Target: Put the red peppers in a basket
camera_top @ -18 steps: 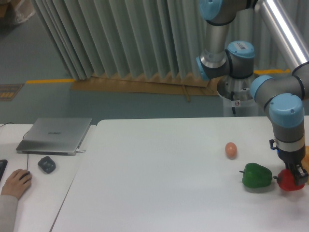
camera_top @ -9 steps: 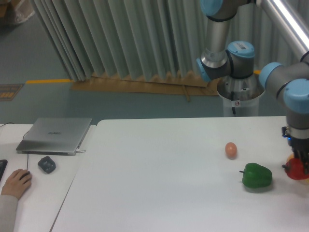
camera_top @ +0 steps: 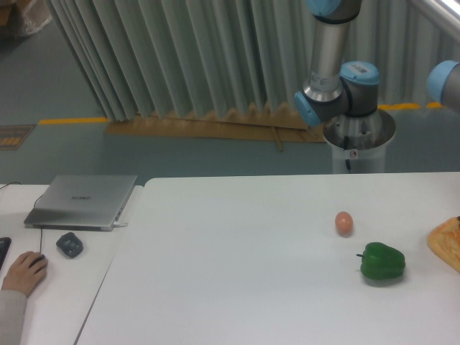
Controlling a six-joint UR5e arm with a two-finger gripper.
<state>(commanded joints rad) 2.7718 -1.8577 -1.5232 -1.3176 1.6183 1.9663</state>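
We see no red pepper anywhere in this view, and the pincer is out of frame too, so we cannot tell whether it is apart, together or clamped on anything. On the white table point(camera_top: 237, 273) a green pepper point(camera_top: 382, 261) lies near the right side, with a small brown egg point(camera_top: 344, 223) close by, up and to its left. At the far right edge a flat, tan piece of bread pokes in. Whether the red pepper sits inside the basket is hidden. Of the arm, only the grey and blue upper joints point(camera_top: 338, 79) rise behind the table, with another joint point(camera_top: 445, 83) leaving the frame to the right.
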